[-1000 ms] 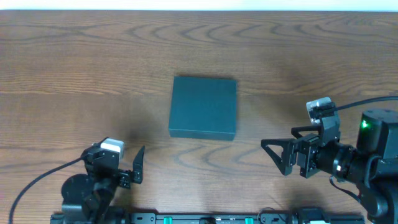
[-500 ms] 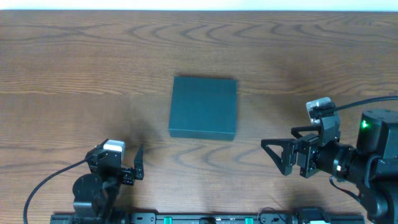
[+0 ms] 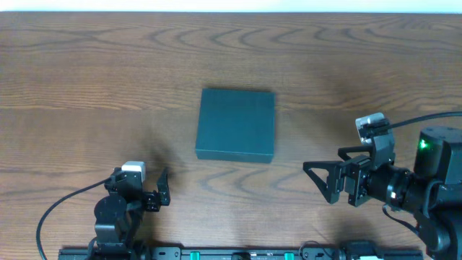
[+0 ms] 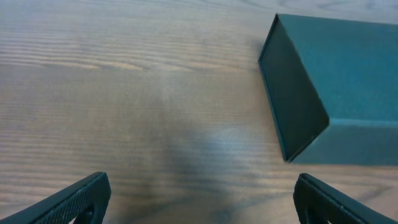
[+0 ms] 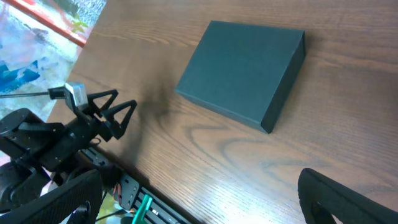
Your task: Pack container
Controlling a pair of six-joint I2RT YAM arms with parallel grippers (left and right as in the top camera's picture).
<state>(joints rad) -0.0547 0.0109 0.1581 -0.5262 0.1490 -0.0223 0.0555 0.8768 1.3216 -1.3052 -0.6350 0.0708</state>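
Left claw (image 3: 160,191) spread wide, nothing between the fingers, touching nothing. It sits low at the near-left of the table (image 3: 86,87), pointing toward the middle. From its own wrist camera both fingertips (image 4: 87,196) show at the bottom corners with bare wood between them. Right claw (image 3: 317,183) same story: jaws fully apart, empty, parked at the near-right and aimed left across the table.

Container (image 3: 236,124) is at table centre, lid down flat, sitting square on the wood. It is well apart from both claws, between them and further back. The left wrist view has it up and to the right of the claw, with one dark side wall and a corner facing the camera. The right wrist view shows the whole box, top and two side walls.

Nothing lies between either claw and the box, only wood grain. A black cable (image 3: 50,213) loops off the left arm base, another cable (image 3: 426,117) runs off the right arm, and a green light (image 3: 422,144) is lit on the right arm body.
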